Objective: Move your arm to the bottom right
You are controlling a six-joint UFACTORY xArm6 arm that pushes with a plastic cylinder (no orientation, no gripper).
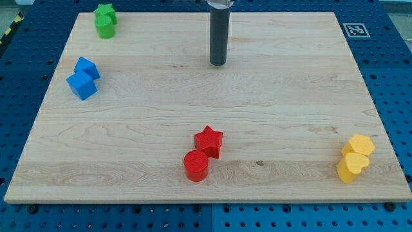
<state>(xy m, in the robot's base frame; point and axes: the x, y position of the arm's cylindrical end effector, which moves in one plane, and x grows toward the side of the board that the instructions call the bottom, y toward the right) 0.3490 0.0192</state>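
My tip (218, 63) sits on the wooden board (290, 96) near the view's top, far from every block. Two green blocks (105, 20) are top left, two blue blocks (83, 78) below them. A red star (208, 141) touches a red cylinder (196, 165). Two yellow blocks (355, 158) sit bottom right.

Rod (219, 26) cut off by view's top, board (386, 193) bottom left corner visible
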